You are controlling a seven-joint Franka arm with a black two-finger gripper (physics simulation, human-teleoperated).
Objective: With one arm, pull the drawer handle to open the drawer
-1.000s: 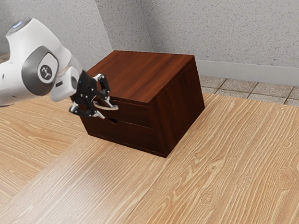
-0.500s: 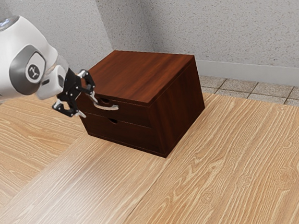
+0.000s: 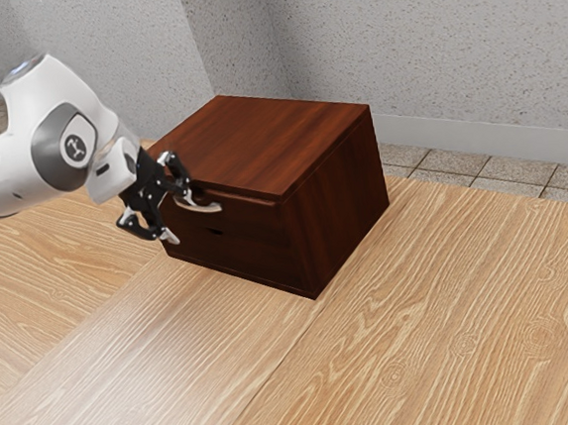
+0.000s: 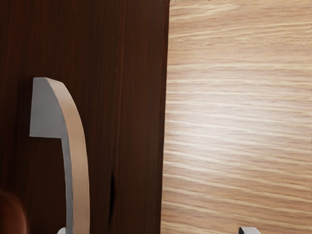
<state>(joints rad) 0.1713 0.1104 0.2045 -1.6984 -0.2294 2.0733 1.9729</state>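
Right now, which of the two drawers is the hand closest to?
The upper drawer: the hand is at its curved silver handle, while the lower drawer sits beneath, away from the hand.

On table (image 3: 397, 362), cabinet (image 3: 268, 139); on its front, drawer handle (image 3: 204, 207); gripper (image 3: 178, 212) at the handle's end toward the exterior view's left; wall (image 3: 427, 31) behind.

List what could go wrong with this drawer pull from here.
The gripper sits at the end of the drawer handle toward the exterior view's left, not its middle, so it could slide off.
The gripper looks open, merely hooking the handle; a quick pull might lose it.
The cabinet might drag along the wooden surface instead of opening.
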